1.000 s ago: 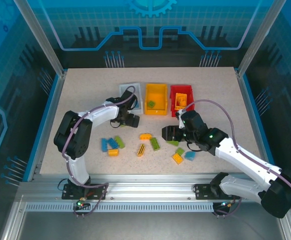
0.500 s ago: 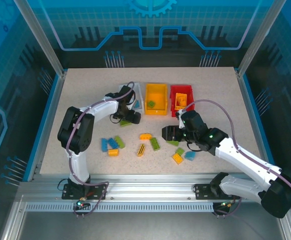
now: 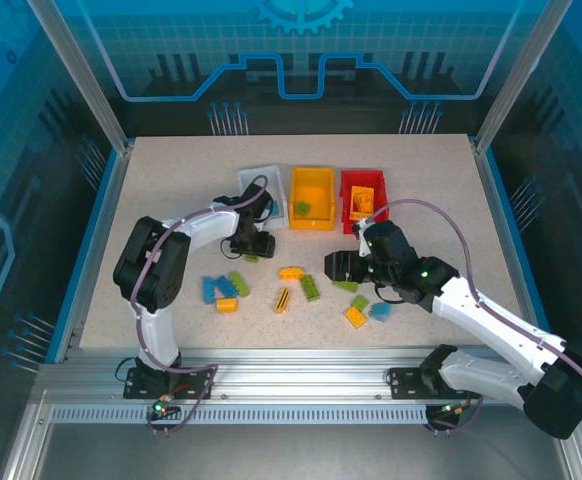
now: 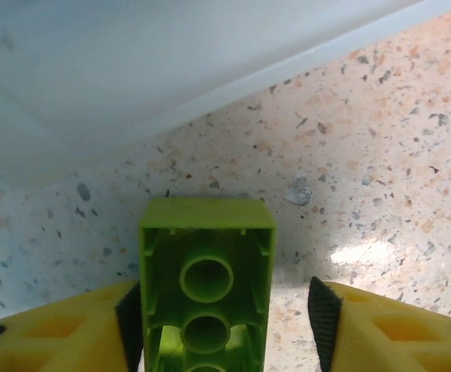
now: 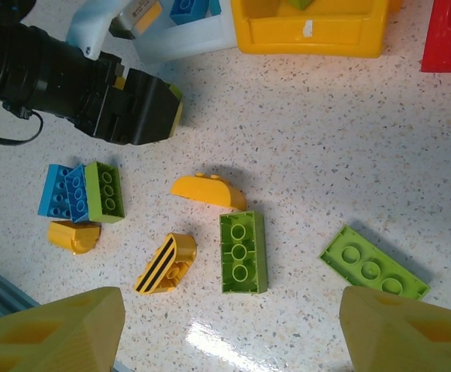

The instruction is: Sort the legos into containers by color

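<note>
Left gripper [image 4: 224, 310] unclenched, astride green lego [image 4: 207, 271]; white container [image 4: 132, 70] at 12 o'clock. Right gripper [image 5: 233, 329] spread wide, grasping nothing.

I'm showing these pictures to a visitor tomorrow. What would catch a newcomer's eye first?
Three bright bins, white, yellow-orange and red, stand in a row at the far middle of the table. In front of them lies a scatter of blue, green and yellow bricks. In the left wrist view a lime-green brick, hollow side facing the camera, sits between the left arm's jaws beside the white bin.
</note>
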You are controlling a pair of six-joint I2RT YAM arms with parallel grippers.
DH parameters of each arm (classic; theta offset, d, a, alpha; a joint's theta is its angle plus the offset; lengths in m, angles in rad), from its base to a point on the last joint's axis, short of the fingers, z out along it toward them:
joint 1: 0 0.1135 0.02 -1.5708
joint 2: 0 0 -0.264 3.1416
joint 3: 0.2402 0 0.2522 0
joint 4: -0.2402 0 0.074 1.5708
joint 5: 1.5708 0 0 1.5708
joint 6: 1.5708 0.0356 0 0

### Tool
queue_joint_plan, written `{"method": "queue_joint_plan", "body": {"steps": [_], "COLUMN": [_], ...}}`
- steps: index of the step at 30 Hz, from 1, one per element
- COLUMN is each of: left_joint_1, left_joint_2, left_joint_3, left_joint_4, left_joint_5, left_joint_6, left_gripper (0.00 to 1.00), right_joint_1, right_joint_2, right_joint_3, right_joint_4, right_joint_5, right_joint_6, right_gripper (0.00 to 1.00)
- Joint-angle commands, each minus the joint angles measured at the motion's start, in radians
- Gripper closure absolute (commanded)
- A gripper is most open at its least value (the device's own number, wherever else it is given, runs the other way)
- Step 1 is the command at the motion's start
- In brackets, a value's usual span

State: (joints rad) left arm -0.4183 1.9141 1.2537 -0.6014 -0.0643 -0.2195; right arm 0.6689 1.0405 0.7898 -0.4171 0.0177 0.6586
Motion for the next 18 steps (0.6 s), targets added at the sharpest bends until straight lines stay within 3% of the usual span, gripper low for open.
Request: {"method": "queue_joint_plan", "body": {"steps": [1, 5, 10, 14, 18], "left_joint_1": [-0.014, -0.036, -0.092, -0.146, -0.175], "left_joint_2": [-0.035, -0.068, -0.176, -0.262, -0.209], "left_joint_3": [-0.011, -0.023, -0.027, 0.037, 0.173], "left_joint_4": [0.008, 0.009, -0.039, -0.085, -0.081], "left_joint_5": [-0.056, -0.118, -0.119, -0.047, 0.014], "left_joint_6": [-0.032, -0.042, -0.076, -0.139, -0.171], "left_gripper": [0.52, 0.67, 0.69, 0.67, 0.67], "right_joint_1": [0.011, 0.012, 0.009, -0.008, -0.046], "right_joint_2": [-0.016, -0.017, -0.034, -0.070, -0.071], "right_joint_3": [-0.007, -0.010, -0.002, 0.009, 0.029], "right_joint_4": [0.011, 0.011, 0.002, 0.015, 0.057], "right_joint_5": [0.003, 0.010, 0.037, 0.070, 0.075], "right_joint_6": [0.006, 0.007, -0.002, -0.011, -0.019], "right_gripper": [0.25, 0.25, 0.26, 0.26, 0.26]}}
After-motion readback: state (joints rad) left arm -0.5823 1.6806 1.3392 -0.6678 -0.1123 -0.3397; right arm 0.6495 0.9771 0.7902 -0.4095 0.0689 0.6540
